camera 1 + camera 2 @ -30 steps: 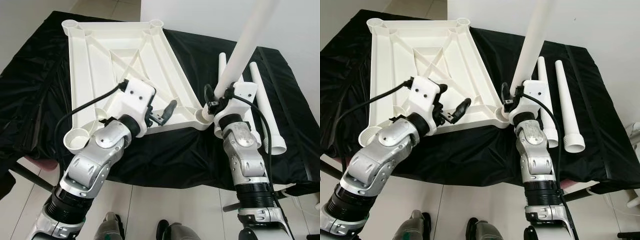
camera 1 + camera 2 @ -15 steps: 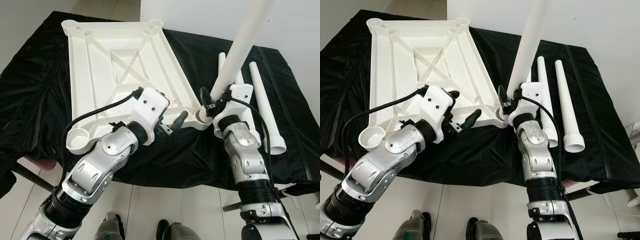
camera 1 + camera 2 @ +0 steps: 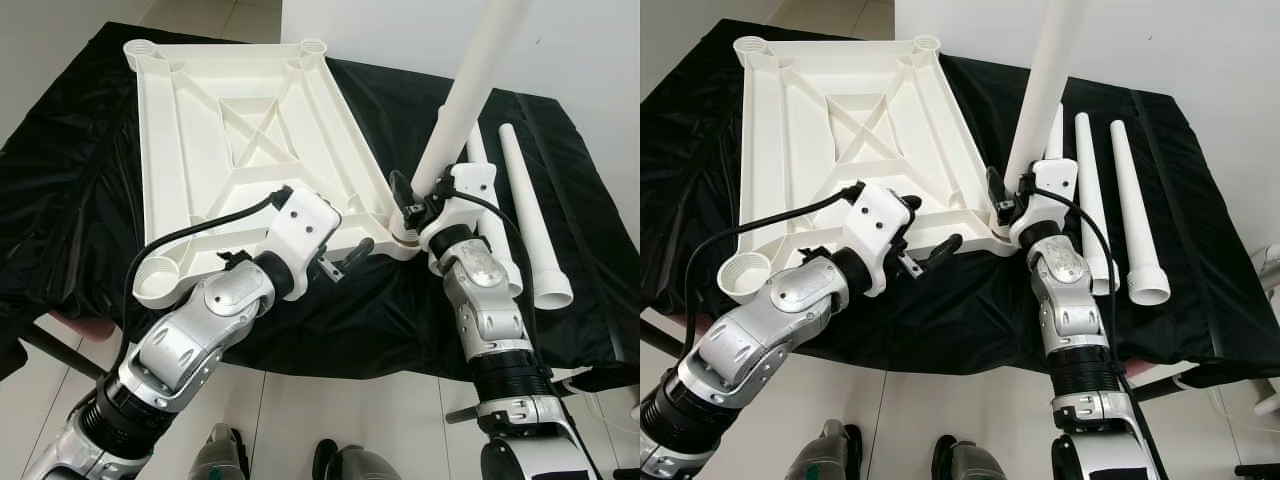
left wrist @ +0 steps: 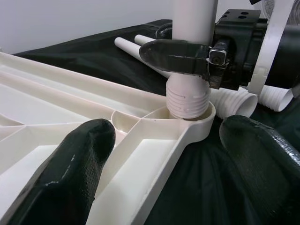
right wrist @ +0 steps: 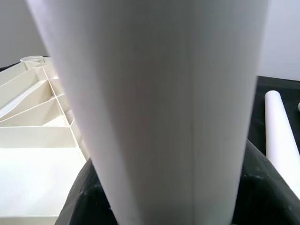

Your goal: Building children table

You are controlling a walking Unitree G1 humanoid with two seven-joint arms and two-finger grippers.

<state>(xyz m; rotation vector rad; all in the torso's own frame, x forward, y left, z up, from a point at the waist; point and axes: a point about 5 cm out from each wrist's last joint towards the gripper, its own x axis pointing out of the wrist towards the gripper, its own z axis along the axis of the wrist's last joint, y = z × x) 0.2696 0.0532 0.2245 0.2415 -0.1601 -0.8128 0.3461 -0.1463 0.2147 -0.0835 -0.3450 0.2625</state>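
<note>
The light is bright and even, and the head views are sharp. Up close, the left gripper's fingers (image 4: 70,173) and the white leg (image 5: 164,93) look blurry.

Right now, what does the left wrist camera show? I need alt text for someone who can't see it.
A white table leg stands with its threaded end in the corner socket of an upside-down white tabletop, gripped just above the threads by the right claw. The left claw's two black fingers sit open in the foreground, either side of that corner. Spare legs lie on black cloth behind.
</note>
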